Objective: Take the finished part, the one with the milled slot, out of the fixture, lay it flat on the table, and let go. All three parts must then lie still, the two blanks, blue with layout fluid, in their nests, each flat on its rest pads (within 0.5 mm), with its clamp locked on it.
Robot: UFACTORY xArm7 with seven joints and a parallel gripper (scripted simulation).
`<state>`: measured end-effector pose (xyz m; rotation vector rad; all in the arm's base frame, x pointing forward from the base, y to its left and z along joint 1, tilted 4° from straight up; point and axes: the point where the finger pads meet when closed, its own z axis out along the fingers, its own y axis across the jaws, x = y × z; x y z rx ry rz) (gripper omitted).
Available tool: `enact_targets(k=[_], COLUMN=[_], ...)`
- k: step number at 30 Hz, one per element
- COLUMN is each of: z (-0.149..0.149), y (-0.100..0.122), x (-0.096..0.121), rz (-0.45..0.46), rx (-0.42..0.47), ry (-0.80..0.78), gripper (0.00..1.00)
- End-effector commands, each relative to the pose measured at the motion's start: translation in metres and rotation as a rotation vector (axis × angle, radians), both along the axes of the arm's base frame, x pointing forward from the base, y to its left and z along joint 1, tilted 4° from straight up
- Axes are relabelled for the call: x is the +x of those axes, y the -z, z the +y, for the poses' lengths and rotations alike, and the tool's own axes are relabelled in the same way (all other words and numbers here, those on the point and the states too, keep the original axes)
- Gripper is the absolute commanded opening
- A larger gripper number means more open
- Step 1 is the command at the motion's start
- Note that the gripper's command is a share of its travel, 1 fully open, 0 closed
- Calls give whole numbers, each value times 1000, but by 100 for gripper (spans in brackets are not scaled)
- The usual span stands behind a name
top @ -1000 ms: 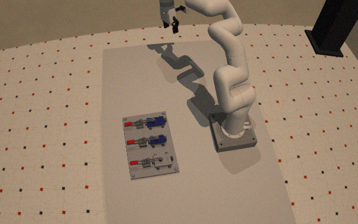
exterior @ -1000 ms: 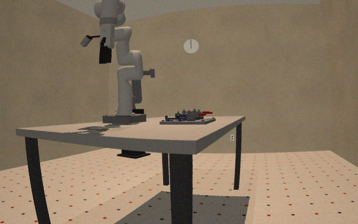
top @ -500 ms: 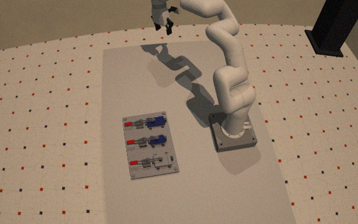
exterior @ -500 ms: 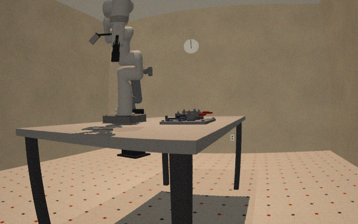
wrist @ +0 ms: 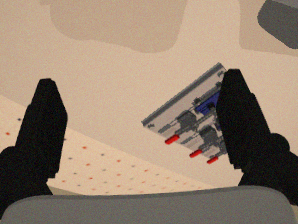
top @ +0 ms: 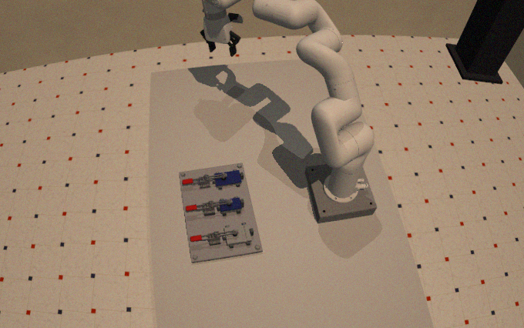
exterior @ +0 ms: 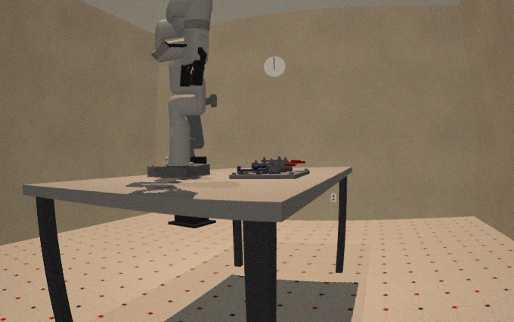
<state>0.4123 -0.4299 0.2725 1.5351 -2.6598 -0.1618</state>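
My gripper (top: 222, 51) (exterior: 190, 84) (wrist: 140, 92) is open and empty, high above the table's far end, away from the fixture plate (top: 216, 255) (exterior: 243, 177) (wrist: 160, 119). A blue blank (top: 233, 178) sits in the far nest and another blue blank (top: 234, 204) in the middle nest. In the near nest a pale grey block (top: 241, 236), seemingly the finished part, shows; its slot is too small to make out. The red clamp handles (top: 187, 181) (top: 190, 207) (top: 196, 238) lie low, with clamp arms reaching over the parts. Exact seating and locking cannot be told.
The arm's base block (top: 344, 210) (exterior: 157, 171) stands on the table (top: 200, 297) (exterior: 227, 204) to the right of the fixture in the top view. In the wrist view, my right finger hides part of the fixture. A black column (top: 487, 38) stands beyond the table.
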Motion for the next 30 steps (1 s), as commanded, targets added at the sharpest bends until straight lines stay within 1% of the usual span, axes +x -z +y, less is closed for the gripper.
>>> enact_targets(k=[1, 5, 6, 9, 13, 25, 26, 30], z=[1, 1, 24, 29, 49, 49, 76, 88], y=[-3, -3, -5, -5, -7, -7, -9, -10], x=[4, 4, 34, 39, 61, 61, 87, 97], rz=[-5, -5, -20, -23, -35, -35, -48, -54], rx=[-4, -4, -7, -8, -10, -10, -12, -13], ry=[-18, -18, -164, -193, -307, -307, -446, -507], gripper=[100, 100, 100, 100, 100, 100, 100, 100])
